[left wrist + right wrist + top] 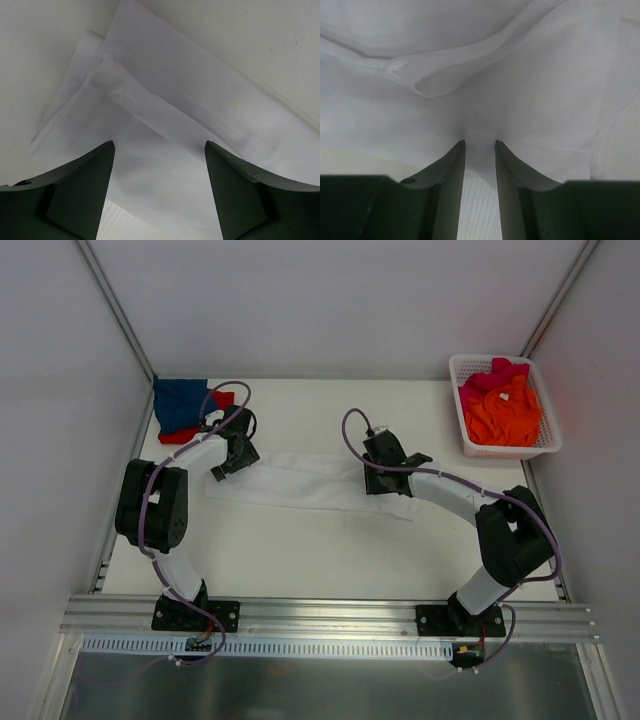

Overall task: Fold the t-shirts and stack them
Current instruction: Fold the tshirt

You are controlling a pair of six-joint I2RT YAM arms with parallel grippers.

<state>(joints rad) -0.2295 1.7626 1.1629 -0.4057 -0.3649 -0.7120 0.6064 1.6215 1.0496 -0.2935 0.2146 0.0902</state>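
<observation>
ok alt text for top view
A folded white t-shirt stretches between the left arm and right arm. A blue shirt and red shirt lie back left; a basket holds an orange shirt and pink shirt back right.

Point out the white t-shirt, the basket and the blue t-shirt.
white t-shirt point(310, 483): top view, middle of the folded strip.
basket point(505, 451): top view, its near rim.
blue t-shirt point(178, 403): top view, centre of the cloth.
</observation>
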